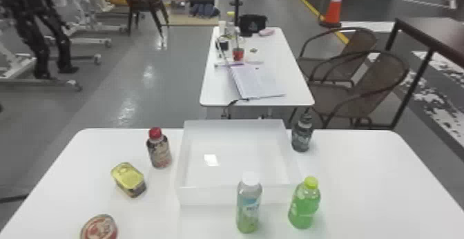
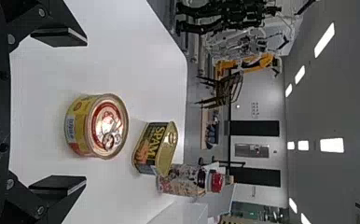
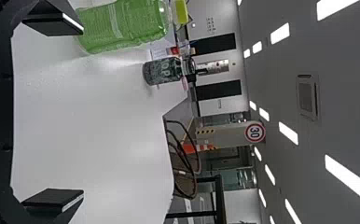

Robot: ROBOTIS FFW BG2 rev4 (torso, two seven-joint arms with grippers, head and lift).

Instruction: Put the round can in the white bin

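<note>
In the head view, locate the round can [image 1: 99,228] at the lower left of the frame, standing on the white table [image 1: 362,172] and cut by the bottom edge. The white bin [image 1: 207,196] is at the centre. The rectangular can [image 1: 128,178] lies between the round can and the red-capped bottle [image 1: 160,149]. Your left gripper [image 2: 86,111] has its jaws spread, the round can ahead of the gap. Your right gripper [image 3: 83,112] is likewise open, near the green bottle [image 3: 122,25].
</note>
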